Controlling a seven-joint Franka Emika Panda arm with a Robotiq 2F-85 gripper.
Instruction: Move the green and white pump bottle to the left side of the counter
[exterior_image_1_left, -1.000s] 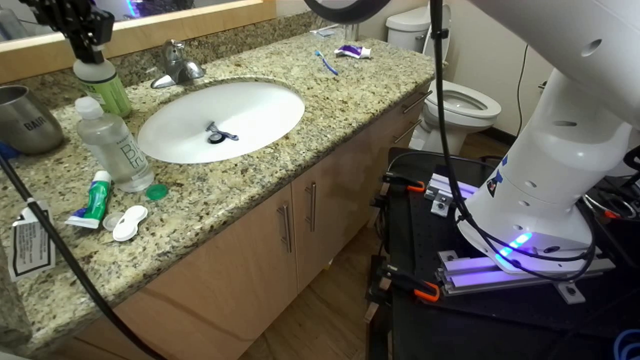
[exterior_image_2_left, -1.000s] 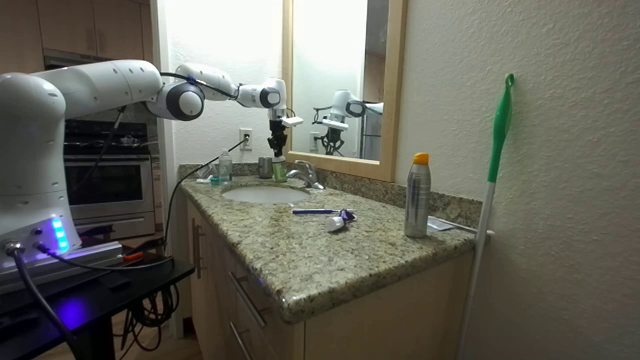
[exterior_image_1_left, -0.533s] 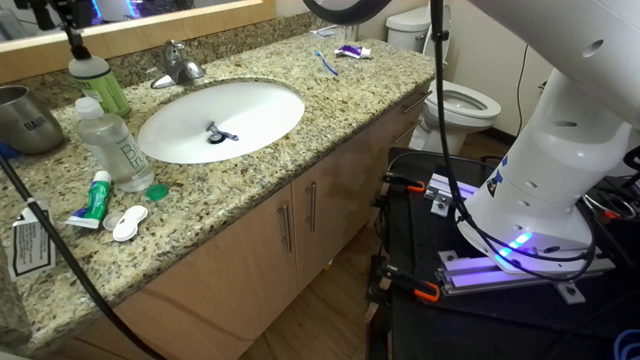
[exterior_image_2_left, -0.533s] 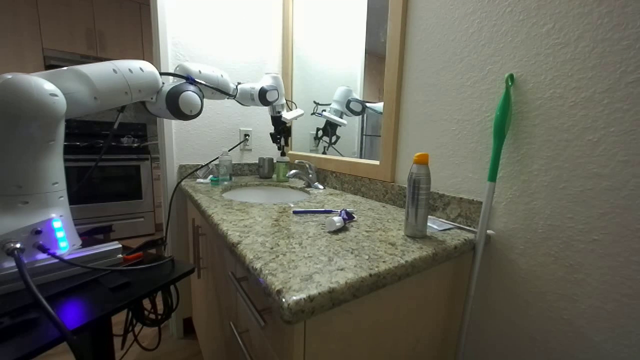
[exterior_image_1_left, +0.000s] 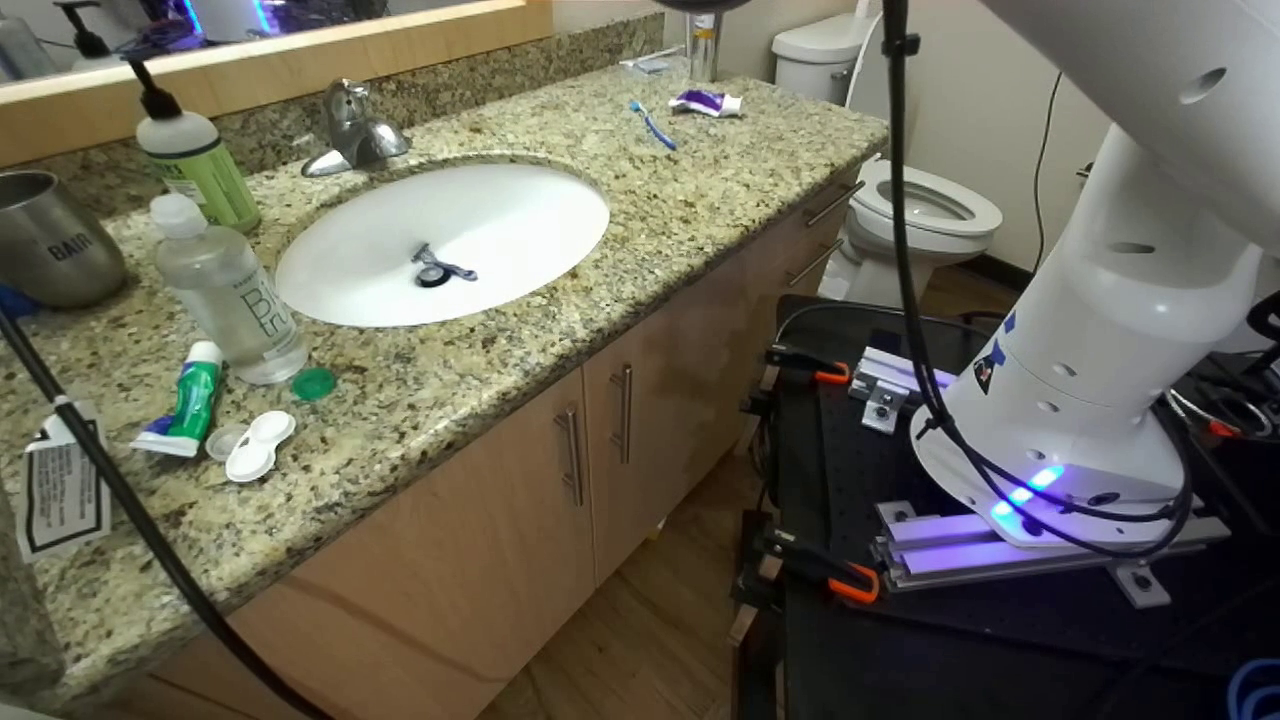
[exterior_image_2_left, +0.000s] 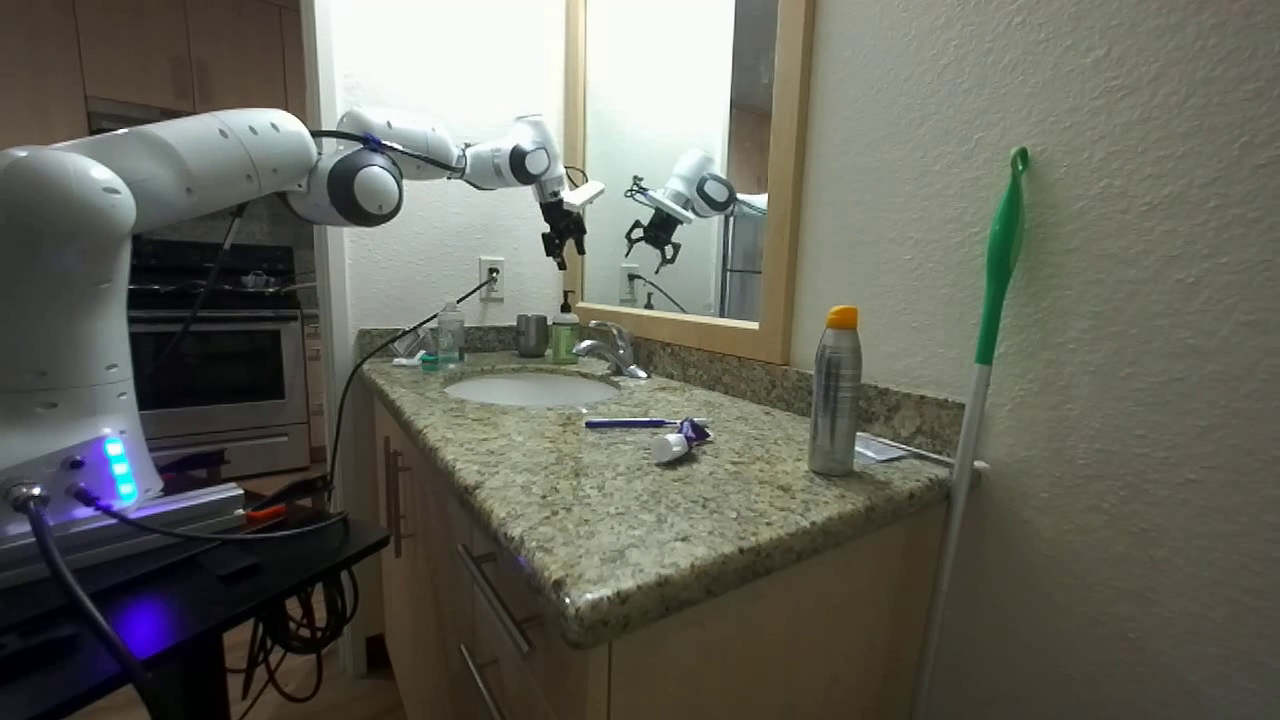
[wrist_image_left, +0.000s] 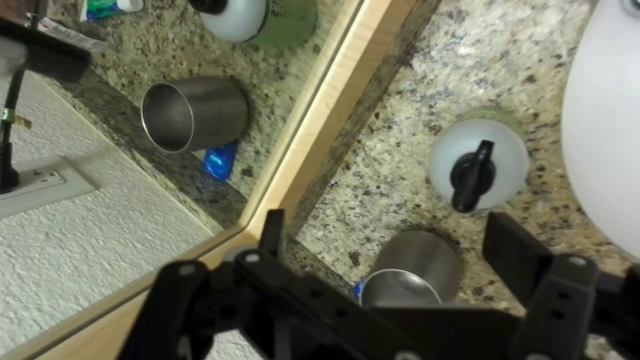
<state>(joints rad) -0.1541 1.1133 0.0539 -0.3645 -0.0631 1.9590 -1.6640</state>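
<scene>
I am hovering the gripper above the pump bottle, fingers standing apart, counter showing between bottle, mug and sink rim

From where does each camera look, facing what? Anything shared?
In an exterior view: high by the counter, cup end, facing the toilet; base, partial arm visible.
In an exterior view: beyond the spray can end, facing the outlet; base, arm, open gripper.
Wrist view: on the wrist, facing down toward the pump bottle; fingers show.
Both exterior views share the sink.
</scene>
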